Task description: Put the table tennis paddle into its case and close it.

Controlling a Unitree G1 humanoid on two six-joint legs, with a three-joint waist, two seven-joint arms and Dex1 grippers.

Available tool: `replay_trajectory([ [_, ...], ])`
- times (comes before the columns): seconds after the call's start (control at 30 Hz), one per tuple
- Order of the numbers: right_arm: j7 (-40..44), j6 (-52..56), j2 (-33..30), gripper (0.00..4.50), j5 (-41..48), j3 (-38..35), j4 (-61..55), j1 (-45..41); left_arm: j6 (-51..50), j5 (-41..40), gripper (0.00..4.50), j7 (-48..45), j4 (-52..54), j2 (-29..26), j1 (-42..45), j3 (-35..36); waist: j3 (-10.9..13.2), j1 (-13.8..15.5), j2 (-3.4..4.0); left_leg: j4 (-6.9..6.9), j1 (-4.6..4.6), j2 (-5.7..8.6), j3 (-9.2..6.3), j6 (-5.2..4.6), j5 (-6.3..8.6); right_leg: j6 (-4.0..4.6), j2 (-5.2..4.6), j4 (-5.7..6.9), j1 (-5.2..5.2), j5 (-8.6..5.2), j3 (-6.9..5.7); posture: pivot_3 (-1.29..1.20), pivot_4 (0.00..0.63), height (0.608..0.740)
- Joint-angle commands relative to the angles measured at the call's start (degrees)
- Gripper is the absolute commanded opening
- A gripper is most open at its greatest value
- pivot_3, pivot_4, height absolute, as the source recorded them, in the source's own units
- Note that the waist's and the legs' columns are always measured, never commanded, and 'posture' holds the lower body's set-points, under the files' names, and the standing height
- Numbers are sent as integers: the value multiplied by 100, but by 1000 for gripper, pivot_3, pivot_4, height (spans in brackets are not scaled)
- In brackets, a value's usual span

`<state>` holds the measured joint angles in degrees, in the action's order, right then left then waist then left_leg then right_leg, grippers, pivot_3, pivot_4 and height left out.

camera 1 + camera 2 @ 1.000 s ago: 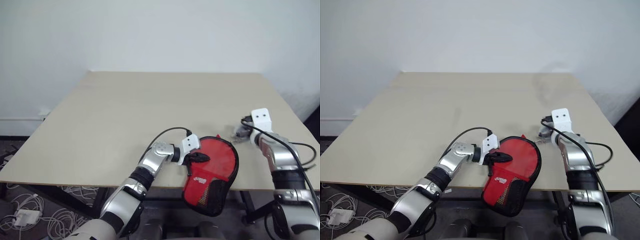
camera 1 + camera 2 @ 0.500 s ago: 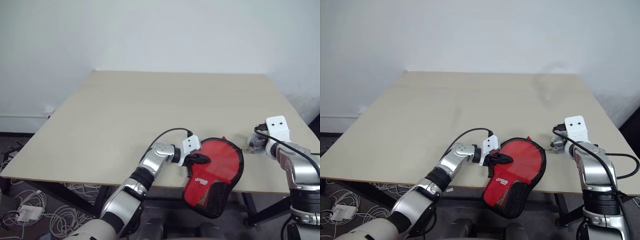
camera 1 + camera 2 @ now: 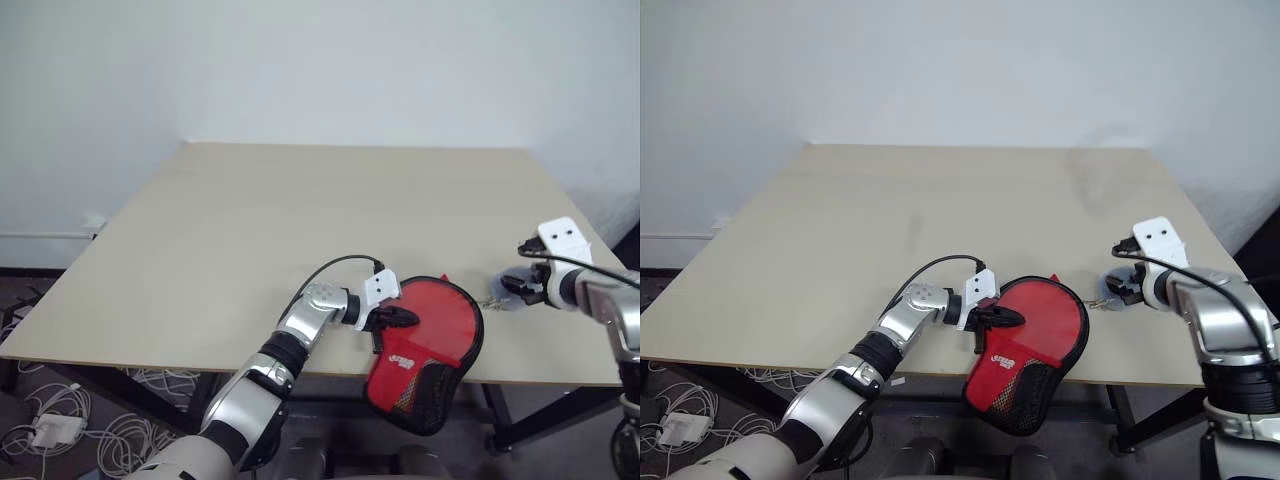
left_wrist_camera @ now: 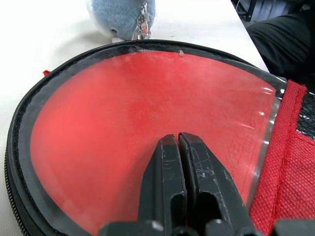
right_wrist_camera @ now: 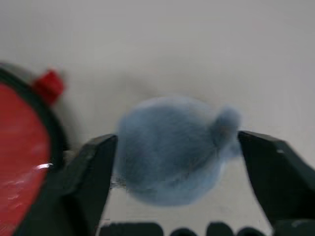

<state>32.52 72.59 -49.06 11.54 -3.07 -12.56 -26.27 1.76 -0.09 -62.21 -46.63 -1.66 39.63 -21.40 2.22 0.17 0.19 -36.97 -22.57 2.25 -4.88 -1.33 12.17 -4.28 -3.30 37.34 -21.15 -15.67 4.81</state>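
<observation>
Head views, left gripper point(image 3: 405, 318): it is pressed shut and laid on the red face of the case point(image 3: 425, 345), apparently so that the case is pinned against the counter point(image 3: 300, 220) while the zip is worked from the other side.
Head views, case: it is lain at the near edge of the counter, directly under and beyond the left gripper, with its black mesh end hung over the edge.
Head views, right gripper point(image 3: 1127, 287): it is held just past the far rim of the case, apart from it, above a small blue-grey pom-pom point(image 3: 1110, 300).
Left wrist view, grip: the two black fingers point(image 4: 170, 182) are seen closed together on the clear window of the case, through which a red surface is shown; the table tennis paddle is judged to be inside, though its handle cannot be made out.
Left wrist view, zip: the black zipped border is seen run round the rim ahead of the gripper, and the pom-pom on its short chain is placed just beyond it.
Right wrist view, right gripper point(image 5: 177, 162): the jaws are spread wide either side of the pom-pom, with nothing pinched.
Right wrist view, purpose: the pom-pom is judged to be the zip's pull.
</observation>
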Motion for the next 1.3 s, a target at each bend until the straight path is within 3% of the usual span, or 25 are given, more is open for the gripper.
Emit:
replay_trajectory([
  [0.03, 522, -470, -580, 4484, 51, 146, 455, -975, -196, 429, 0, 93, -613, -94, -188, -255, -1, -17, 0, -1, 0, -1, 3, 1, 0, 0, -1, -2, -1, 0, -1, 0, 0, 734],
  [0.1, 634, -856, -587, 4484, -47, 328, 1051, -1640, -174, 432, 0, 99, -640, -93, -179, -253, -2, -23, -2, -1, 2, -4, 6, 2, 1, 1, -1, -4, -2, -1, -1, 0, 0, 734],
  [0.23, 339, -2548, 65, 4484, -761, 912, 3353, -2911, -121, 454, 0, 136, -717, -50, -150, -257, -32, -65, -24, 6, 8, -11, 11, 3, 2, 3, 1, -9, -1, 0, -2, 0, 0, 734],
  [0.43, 728, -3907, 544, 4484, -1399, 1596, 5455, -2995, -102, 445, 0, 210, -733, -3, -118, -218, -45, -22, -48, 7, -4, -2, -8, 0, 1, 32, -6, -34, 9, 22, -15, 0, 0, 734],
  [0.6, 1258, -4110, 387, 4484, -1560, 1696, 5697, -2887, -98, 452, 0, 232, -711, -16, -155, -214, -45, -30, -6, 8, -5, 12, -16, -4, -1, 34, -19, -31, 10, 25, -13, 0, 0, 734],
  [1.3, 2993, -4822, -591, 4484, -2273, 1944, 5288, -2138, -60, 471, 0, 285, -762, -4, -154, -233, -45, -55, -6, 6, 3, 15, -17, -3, 0, 2, -24, -35, 23, 5, -36, 0, 0, 734],
])
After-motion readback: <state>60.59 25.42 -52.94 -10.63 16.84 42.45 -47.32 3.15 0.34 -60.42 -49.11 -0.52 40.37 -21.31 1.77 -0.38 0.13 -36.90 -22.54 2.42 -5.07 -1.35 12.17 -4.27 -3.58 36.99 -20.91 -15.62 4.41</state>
